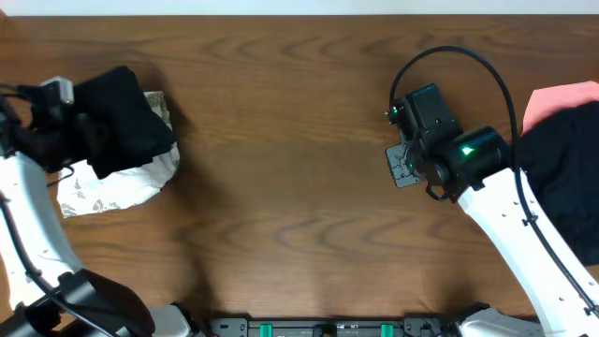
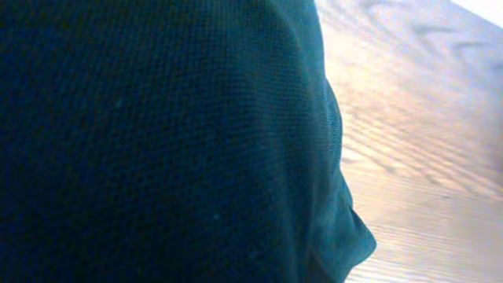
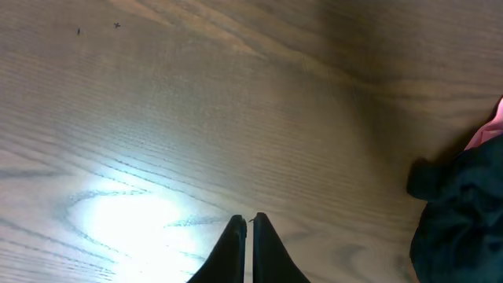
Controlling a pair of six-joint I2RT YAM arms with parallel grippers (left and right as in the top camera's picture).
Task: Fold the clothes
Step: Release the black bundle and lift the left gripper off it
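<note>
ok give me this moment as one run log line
left gripper: shut on black shirt, over white printed garment | right gripper: shut, holding nothing, above table | black and pink pile: right edge

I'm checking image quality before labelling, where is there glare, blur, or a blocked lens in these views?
Overhead: sharp, evenly lit table. Left wrist: black fabric fills most of the frame, wood beyond washed out and soft. Right wrist: bright glare patch on the wood beside the shut right tool; dark garment underexposed.
</note>
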